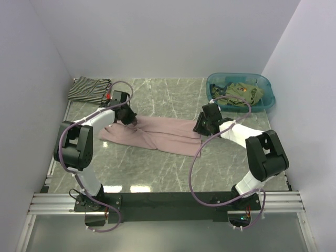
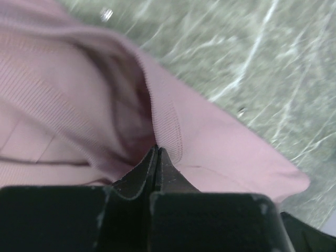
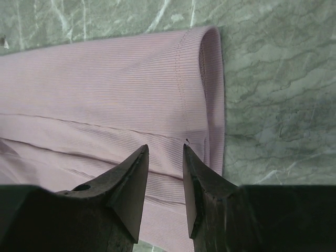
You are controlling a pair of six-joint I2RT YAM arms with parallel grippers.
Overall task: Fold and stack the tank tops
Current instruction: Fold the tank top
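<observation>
**1. Edges and room.** Read all directions on the top view, with 12 o'clock at the far wall. Walls close the table [image 1: 168, 100] at 9, 12 and 3 o'clock. The arm bases line the 6 o'clock edge. You have bare marble at 12 o'clock of the pink top [image 1: 157, 137], between the two far corners. There is a further strip at 6 o'clock of it, towards the bases. The striped top [image 1: 88, 89] occupies the 10 o'clock corner, lying against the left wall. The basin [image 1: 271, 94] occupies the 2 o'clock corner.

**2. Pink top and pincers.** The pink top lies mid-table as a long band running from 9 to 3 o'clock, with its 3 o'clock end slightly nearer the bases.
- The left pincer [image 1: 127, 118] sits at the band's far edge, near the 9 o'clock end. Its jaws are together, clamped on the ribbed hem, and the cloth rises in a fold to the tips.
- The right pincer [image 1: 201, 127] hangs over the 3 o'clock end. Its jaws stand apart with a narrow gap and grip nothing. Flat ribbed cloth shows between the tips, close to the stitched hem. You cannot tell whether the tips touch the cloth.

**3. Containers.** The basin holds crumpled olive tops [image 1: 242, 93]. It stands near the right pincer, at 1 o'clock of it, and apart from the pink top.
</observation>
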